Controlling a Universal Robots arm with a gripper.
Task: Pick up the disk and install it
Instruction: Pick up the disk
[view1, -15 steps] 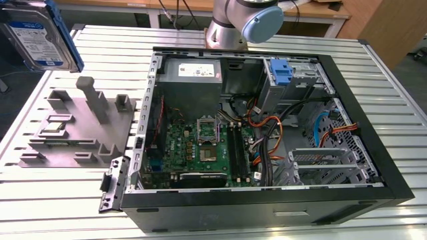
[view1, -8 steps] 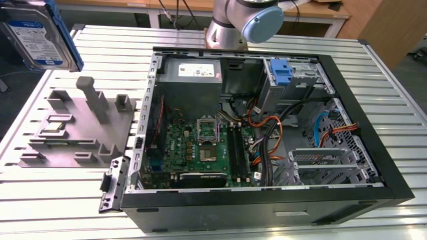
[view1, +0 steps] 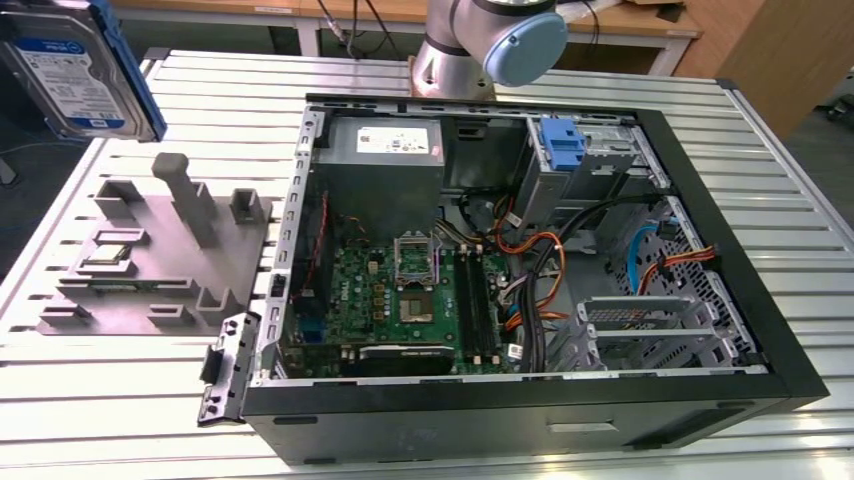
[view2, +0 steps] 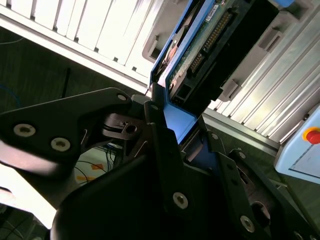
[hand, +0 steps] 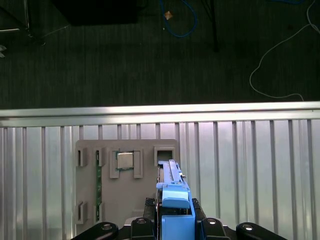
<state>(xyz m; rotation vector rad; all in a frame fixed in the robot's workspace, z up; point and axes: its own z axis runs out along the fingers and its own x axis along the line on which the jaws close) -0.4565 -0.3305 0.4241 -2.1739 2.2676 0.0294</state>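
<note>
The disk (view1: 78, 72), silver-grey with a white-and-blue label and blue side rails, hangs in the air above the table's corner at the exterior view's far left, over the grey holder (view1: 160, 250). In both wrist views my gripper (view2: 167, 125) (hand: 175, 222) is shut on the disk's blue-railed end. Its green circuit board and connector (view2: 205, 40) face the second wrist camera. The first wrist view looks along the blue rail (hand: 174, 187), with the holder (hand: 125, 200) below it.
The open computer case (view1: 787, 330) lies on the slatted aluminium table (view1: 107, 400), with a motherboard, cables, a blue latch piece (view1: 567, 145) and a metal drive cage (view1: 654, 330) inside. The holder carries a processor chip (hand: 125, 161) and a green memory stick (hand: 99, 185). The arm's base (view1: 481, 50) stands behind the case.
</note>
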